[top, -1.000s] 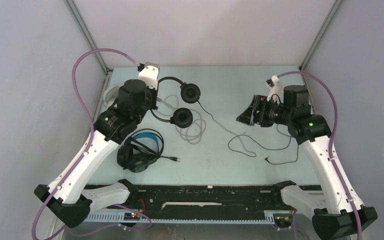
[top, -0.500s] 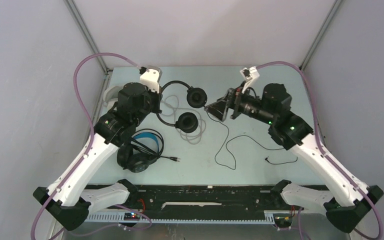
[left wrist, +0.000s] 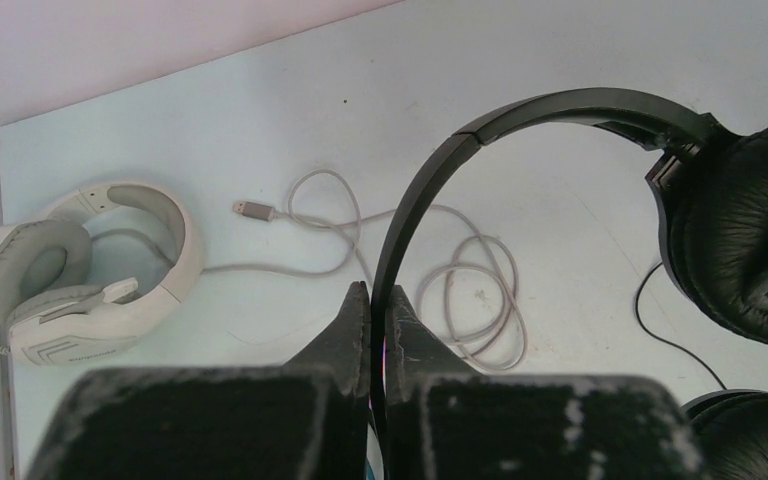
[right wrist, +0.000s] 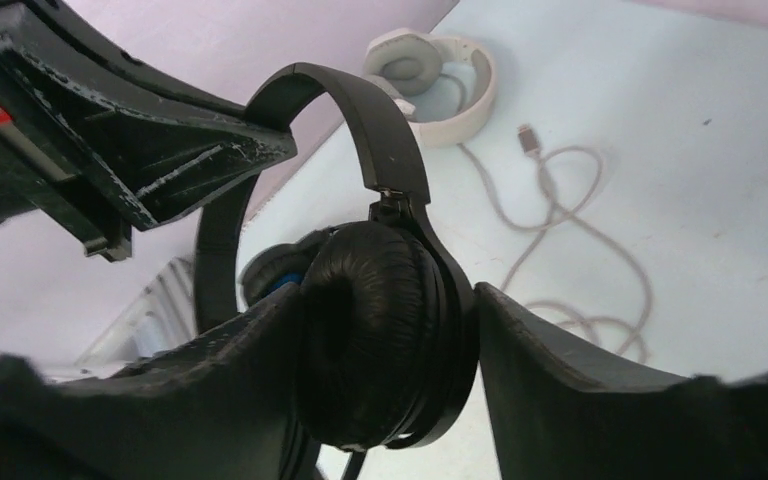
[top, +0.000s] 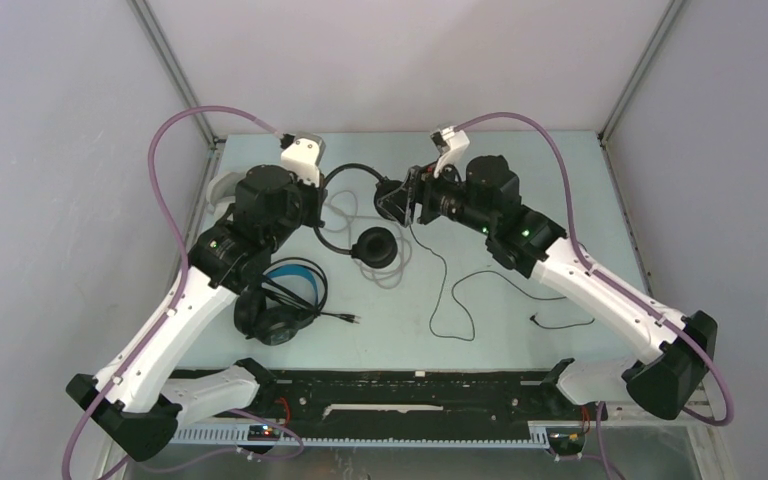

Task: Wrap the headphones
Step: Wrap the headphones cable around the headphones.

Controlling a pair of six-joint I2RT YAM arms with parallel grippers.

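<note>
The small thin black on-ear headphones [top: 335,176] hang between both arms at the back centre. My left gripper [left wrist: 380,300] is shut on their thin headband [left wrist: 430,170]. My right gripper [right wrist: 385,290] is open, with a finger close on either side of the upper ear cup [right wrist: 380,330]. The lower ear cup [top: 373,244] is free. Their thin black cord [top: 460,300] trails over the table to the right. The black headphones with the blue headband [top: 278,305] lie at front left. The white headphones [left wrist: 80,270] lie at the back left, their grey cable [left wrist: 470,300] in loose loops.
In the top view the white headphones [top: 222,186] are mostly hidden by my left arm. The grey cable's USB plug [left wrist: 250,209] lies loose near them. The black cord's jack [top: 533,320] lies at the right. Grey walls close in the table on three sides.
My right arm has swung left across the table and brought its open jaws round the upper ear cup. The black cord has shifted left. My left gripper has kept its hold.
</note>
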